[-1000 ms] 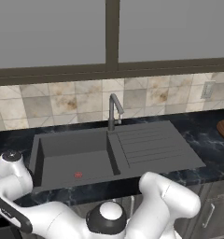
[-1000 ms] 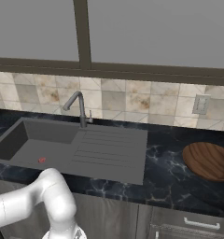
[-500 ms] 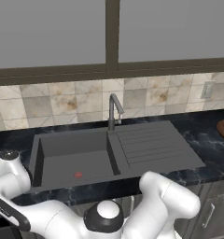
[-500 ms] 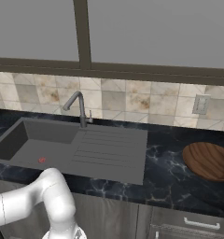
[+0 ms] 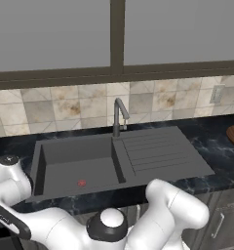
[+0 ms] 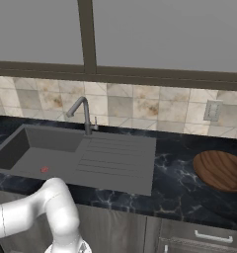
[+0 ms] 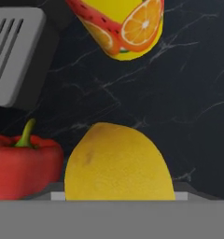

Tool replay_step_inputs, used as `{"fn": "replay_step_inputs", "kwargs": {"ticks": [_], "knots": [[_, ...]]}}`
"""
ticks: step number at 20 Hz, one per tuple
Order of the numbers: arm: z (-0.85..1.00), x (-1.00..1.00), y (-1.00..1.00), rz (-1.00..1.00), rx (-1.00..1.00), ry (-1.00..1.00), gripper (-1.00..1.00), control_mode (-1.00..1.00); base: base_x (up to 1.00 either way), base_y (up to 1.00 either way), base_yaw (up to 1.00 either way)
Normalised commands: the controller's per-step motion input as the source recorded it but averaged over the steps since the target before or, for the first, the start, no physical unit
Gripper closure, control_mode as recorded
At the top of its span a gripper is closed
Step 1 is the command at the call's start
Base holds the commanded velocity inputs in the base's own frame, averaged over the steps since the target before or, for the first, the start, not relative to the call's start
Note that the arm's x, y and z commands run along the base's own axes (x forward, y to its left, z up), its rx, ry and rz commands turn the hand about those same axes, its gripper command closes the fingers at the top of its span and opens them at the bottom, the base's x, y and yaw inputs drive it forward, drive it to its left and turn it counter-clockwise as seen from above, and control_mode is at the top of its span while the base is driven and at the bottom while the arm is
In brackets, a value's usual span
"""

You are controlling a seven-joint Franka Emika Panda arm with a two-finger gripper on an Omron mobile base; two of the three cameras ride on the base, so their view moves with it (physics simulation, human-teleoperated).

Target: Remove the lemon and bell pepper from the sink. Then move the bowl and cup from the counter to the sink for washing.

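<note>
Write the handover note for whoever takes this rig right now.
Gripper: low over the counter left of the sink; the lemon sits right against it, and whether it is gripped or released can't be told.
Bell pepper: on the counter, close beside the lemon.
Cup: on the same counter, just beyond the lemon.
Bowl: on the counter right of the sink, apart from it.
Done: both fruits are out of the sink.
Left: confirm the lemon is let go, then move the cup and the bowl into the sink.
</note>
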Motion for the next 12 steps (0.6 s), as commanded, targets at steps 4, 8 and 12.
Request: {"fn": "replay_step_inputs", "kwargs": {"ticks": [4,8,12], "knots": [[-0.22,-0.03,0.00,0.00,0.00,0.05,-1.00,-1.00,0.00,0.00,0.00],[-0.19,-0.05,0.00,0.00,0.00,0.06,-1.00,-1.00,0.00,0.00,0.00],[-0.06,-0.08,0.00,0.00,0.00,0.07,-1.00,-1.00,0.00,0.00,0.00]]}}
